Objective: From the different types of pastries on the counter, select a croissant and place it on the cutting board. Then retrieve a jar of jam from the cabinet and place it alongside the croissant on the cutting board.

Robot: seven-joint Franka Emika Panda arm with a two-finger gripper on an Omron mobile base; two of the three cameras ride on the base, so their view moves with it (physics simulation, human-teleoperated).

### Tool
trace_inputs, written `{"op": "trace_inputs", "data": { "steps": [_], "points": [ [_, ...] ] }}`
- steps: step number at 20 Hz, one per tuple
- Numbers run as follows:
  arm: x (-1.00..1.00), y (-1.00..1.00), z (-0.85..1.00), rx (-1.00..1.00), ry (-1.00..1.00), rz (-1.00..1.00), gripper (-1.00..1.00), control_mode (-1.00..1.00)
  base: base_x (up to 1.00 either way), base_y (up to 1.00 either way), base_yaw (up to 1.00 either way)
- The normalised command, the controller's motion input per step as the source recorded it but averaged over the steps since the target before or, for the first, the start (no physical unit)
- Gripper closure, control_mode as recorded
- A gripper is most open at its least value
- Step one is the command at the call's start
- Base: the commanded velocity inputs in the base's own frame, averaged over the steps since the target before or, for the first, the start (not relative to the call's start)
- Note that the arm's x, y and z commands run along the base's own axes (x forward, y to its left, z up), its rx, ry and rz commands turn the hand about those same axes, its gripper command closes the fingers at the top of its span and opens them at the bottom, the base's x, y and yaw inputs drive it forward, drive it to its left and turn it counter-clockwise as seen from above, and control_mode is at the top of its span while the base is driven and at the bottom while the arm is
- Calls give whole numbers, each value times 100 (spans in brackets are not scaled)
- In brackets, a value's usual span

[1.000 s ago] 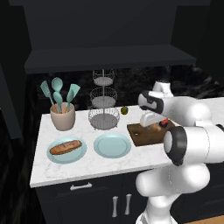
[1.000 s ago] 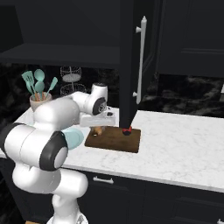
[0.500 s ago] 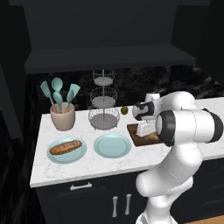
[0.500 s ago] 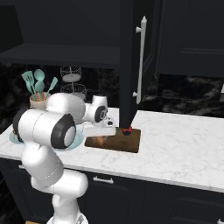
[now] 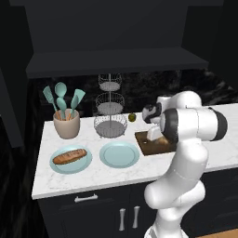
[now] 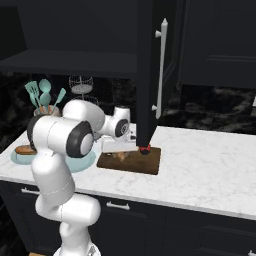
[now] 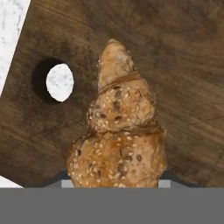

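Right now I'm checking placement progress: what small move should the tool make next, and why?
Probably open and let go: the croissant sits between the tool fingertips, low over the dark cutting board, so release seems due before lifting away.

You see a golden-brown seeded croissant, its crust rough and flaky, on a dark brown wooden cutting board with visible grain and a matt finish. Beneath lies your white marble surface, smooth and lightly veined. Behind stand a three-tier wire metal basket stand, glossy teal plates, and a matt beige ceramic utensil crock.
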Motion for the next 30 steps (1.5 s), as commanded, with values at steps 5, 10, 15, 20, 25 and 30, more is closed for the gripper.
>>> {"op": "trace_inputs", "data": {
  "steps": [5, 10, 15, 20, 25, 30],
  "points": [
    [1, 1, -43, -4, 7, -2, 100, -100, 0, 0, 0],
    [30, 0, -90, -11, 14, -1, 100, -100, 0, 0, 0],
    [10, 10, -27, -1, 4, -1, -100, -100, 0, 0, 0],
    [-26, -2, 64, 11, 0, -6, -100, -100, 0, 0, 0],
    [-39, 0, 92, 3, -1, -8, -100, -100, 0, 0, 0],
    [-29, 18, 90, 0, -4, -12, -100, -100, 0, 0, 0]
  ]
}}
